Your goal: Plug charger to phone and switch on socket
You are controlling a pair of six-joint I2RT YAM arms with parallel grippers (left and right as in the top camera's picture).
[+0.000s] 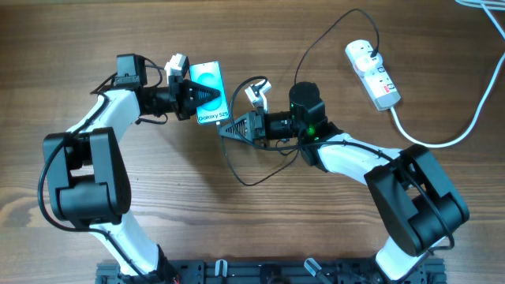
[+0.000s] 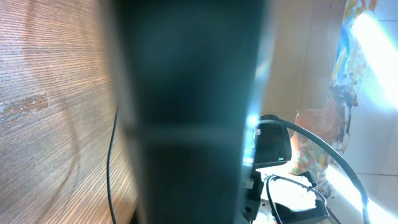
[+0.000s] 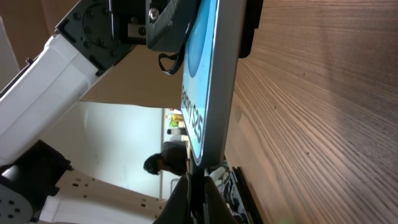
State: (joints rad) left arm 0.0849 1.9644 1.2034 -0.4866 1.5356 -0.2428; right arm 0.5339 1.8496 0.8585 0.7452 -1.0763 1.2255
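Note:
The phone, its teal screen lit, is held off the table by my left gripper, which is shut on its side. In the left wrist view the phone is a dark blur filling the middle. My right gripper is shut on the charger's connector tip, right at the phone's lower end. In the right wrist view the phone stands edge-on, and the right gripper pinches the dark tip against its end. The charger's black cable loops across the table to the white socket at the far right.
A thick pale cable runs from the socket toward the right edge. The black cable arcs high at the back and lies slack in front of the right arm. Both arm bases stand at the near edge.

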